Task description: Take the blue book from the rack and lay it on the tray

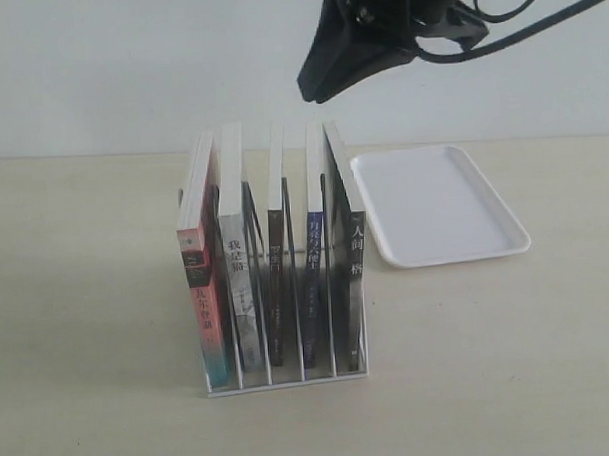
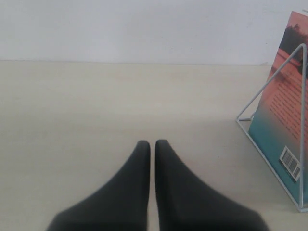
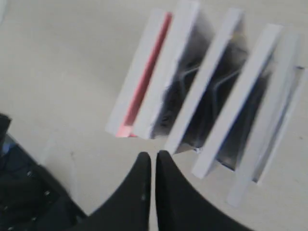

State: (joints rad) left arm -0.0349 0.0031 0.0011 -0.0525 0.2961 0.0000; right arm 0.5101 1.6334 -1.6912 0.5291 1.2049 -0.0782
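Observation:
The blue book [image 1: 315,276] stands upright in the white wire rack [image 1: 290,380], in the fourth slot from the left, between a dark-spined book and a black-spined one. From the right wrist view its white page edges show from above. My right gripper [image 1: 318,87] hangs shut and empty above the rack's far side [image 3: 153,155], apart from every book. The white tray [image 1: 439,203] lies flat to the right of the rack with nothing on it. My left gripper [image 2: 152,143] is shut and empty, low over the table, left of the rack's wire end [image 2: 269,82].
Four other books fill the rack: a red-and-teal one [image 1: 201,302] at the far left, whose back cover [image 2: 284,115] faces the left gripper, a white one [image 1: 238,280], a dark one [image 1: 276,279] and a black-spined one [image 1: 352,276] at the right.

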